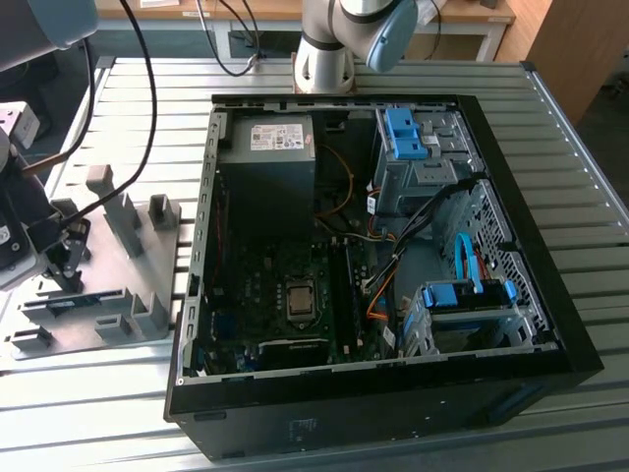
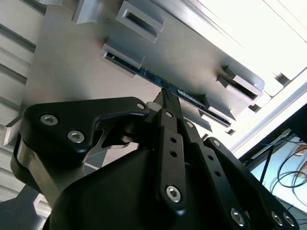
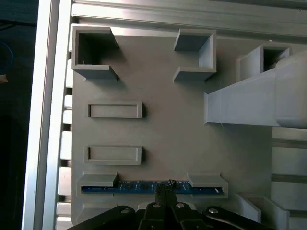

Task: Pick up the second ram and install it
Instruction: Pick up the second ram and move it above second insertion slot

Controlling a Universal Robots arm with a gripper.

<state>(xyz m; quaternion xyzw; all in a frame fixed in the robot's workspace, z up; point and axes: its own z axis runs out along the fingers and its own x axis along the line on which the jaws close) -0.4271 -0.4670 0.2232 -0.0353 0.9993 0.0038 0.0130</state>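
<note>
- Step (judged): pick-up. Stick not yet out of its holders, install not begun.
- Gripper (image 3: 165, 188): at 9 o'clock of the computer case, ext. view, above the grey plate (image 1: 98, 267). Fingers drawn together on the upper edge of the memory stick (image 3: 129, 188), approx. mid-length. Reads as clamped on it.
- Memory stick: on edge in the plate, each end seated in a slotted holder (image 3: 98, 181). Its long side faces the gripper in both wrist views.
- Next move calls for (judged): a straight pull w/o tilt, clear of both holders together. After that, a carry toward 3 o'clock over the case wall.
- Computer case (image 1: 580, 344): lies open, main board (image 1: 265, 285) facing up. Free slot too dim to pick out.
- Arm pose: base (image 1: 324, 44) at 12 o'clock of the case. Wrist hangs over the plate, fingers pointing down, approx. square to the stick.
</note>
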